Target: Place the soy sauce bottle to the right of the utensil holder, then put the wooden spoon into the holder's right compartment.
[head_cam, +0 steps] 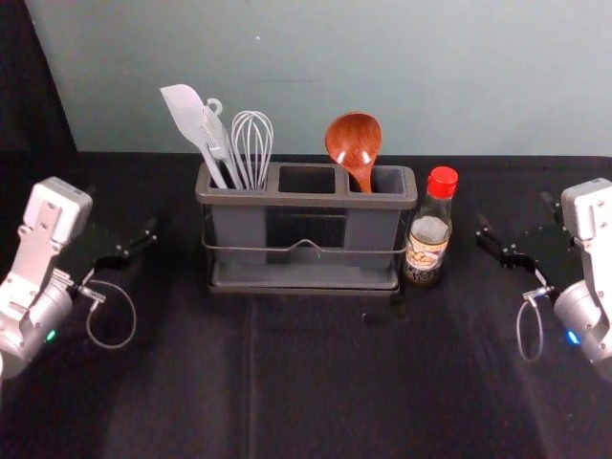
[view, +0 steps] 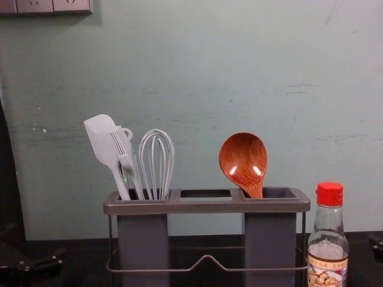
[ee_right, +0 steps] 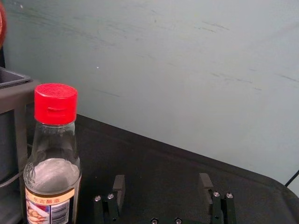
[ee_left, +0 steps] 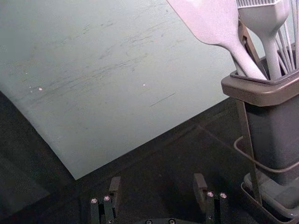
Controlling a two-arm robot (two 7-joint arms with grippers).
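Note:
The grey utensil holder (head_cam: 302,277) stands at the back middle. Upright just beside its right end is the soy sauce bottle (head_cam: 429,229) with a red cap, also seen in the right wrist view as a bottle (ee_right: 52,154). The wooden spoon (view: 243,160) stands bowl-up in the holder's right compartment. My left gripper (head_cam: 137,243) is well left of the holder; in its wrist view the gripper (ee_left: 159,193) is open with nothing between its fingers. My right gripper (head_cam: 513,232) is right of the bottle; in its wrist view the gripper (ee_right: 162,193) is open and empty.
A white spatula (head_cam: 190,120), a whisk (head_cam: 252,148) and a small brush-like utensil stand in the holder's left compartment. Behind the black-covered table (head_cam: 316,382) rises a pale green wall (head_cam: 335,67), with sockets (view: 48,6) at the upper left in the chest view.

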